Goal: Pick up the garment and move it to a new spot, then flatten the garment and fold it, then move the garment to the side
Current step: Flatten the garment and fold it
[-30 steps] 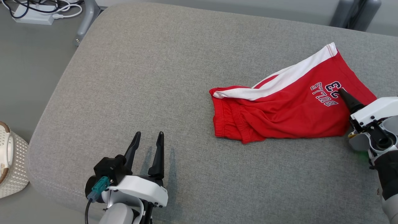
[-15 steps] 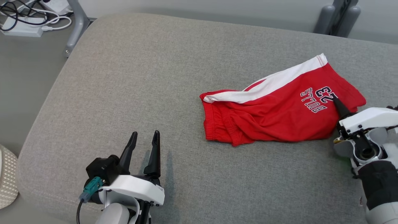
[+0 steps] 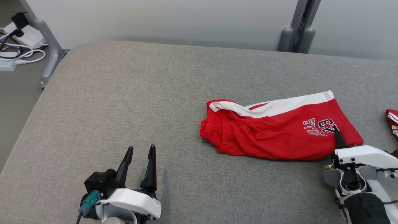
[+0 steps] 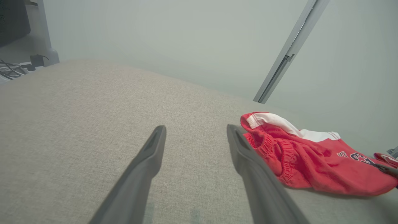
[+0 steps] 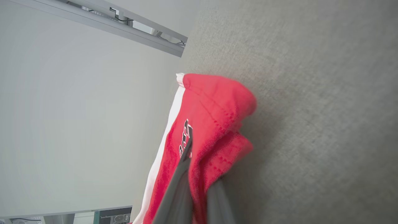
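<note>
Red basketball shorts [image 3: 273, 137] lie crumpled on the right half of the padded grey desk [image 3: 124, 93], waistband toward the middle, printed leg toward the robot's right. Right tool [image 3: 339, 138] is pinched shut on the leg at the printed number, likely a hold so the cloth hangs free when lifted. Left tool [image 3: 138, 151] is spread wide and empty, well apart from the cloth, presumably held ready for the flattening.

White wrist shells [image 3: 132, 199], long black fingers [image 3: 151, 168]
</note>
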You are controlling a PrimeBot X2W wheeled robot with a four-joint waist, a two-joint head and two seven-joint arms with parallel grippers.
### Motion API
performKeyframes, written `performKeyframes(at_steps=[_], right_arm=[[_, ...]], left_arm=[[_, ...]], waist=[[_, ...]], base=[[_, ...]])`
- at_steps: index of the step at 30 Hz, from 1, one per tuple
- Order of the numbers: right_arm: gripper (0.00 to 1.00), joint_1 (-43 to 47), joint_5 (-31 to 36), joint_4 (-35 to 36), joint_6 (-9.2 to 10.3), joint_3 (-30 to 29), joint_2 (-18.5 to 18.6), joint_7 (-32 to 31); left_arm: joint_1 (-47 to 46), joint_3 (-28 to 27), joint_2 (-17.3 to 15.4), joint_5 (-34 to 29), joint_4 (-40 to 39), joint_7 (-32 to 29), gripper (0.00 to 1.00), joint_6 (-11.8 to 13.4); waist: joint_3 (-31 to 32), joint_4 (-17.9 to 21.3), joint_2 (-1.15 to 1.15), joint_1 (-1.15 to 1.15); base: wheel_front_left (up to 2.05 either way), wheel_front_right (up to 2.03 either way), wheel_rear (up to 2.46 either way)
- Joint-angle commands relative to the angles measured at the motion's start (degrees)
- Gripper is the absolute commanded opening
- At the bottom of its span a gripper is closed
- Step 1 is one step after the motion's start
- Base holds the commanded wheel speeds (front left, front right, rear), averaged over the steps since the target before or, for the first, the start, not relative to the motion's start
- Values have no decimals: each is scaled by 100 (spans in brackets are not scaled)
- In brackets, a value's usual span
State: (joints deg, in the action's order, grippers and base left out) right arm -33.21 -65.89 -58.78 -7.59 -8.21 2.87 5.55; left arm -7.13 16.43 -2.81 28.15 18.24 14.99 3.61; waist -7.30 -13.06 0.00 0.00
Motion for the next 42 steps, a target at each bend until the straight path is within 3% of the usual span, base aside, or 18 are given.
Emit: performKeyframes(at_steps=[1, 8, 18, 35, 42], right_arm=[[0, 173, -32, -92, 19, -7, 31, 43], [0, 376, -705, -225, 19, 393, 19, 440], [0, 455, -881, -139, 11, 1211, 18, 835], [0, 622, -1007, 1891, 11, 2000, 17, 970], [0, 720, -747, 2606, 11, 2755, 21, 972]], left_arm=[[32, -23, -23, -41, -15, 21, 100, 26], [148, -75, -24, -128, 32, 21, 100, -20], [189, 60, -24, -242, 110, 21, 100, -85], [165, 184, -24, -198, 163, 21, 100, -22], [160, 278, -25, -115, 183, 21, 100, 10]], waist=[[65, 75, 0, 0], [237, 221, 0, 0], [356, 291, 0, 0], [369, -92, 0, 0], [358, -404, 0, 0]], base=[[0, 0, 0], [0, 0, 0], [0, 0, 0], [0, 0, 0], [0, 0, 0]])
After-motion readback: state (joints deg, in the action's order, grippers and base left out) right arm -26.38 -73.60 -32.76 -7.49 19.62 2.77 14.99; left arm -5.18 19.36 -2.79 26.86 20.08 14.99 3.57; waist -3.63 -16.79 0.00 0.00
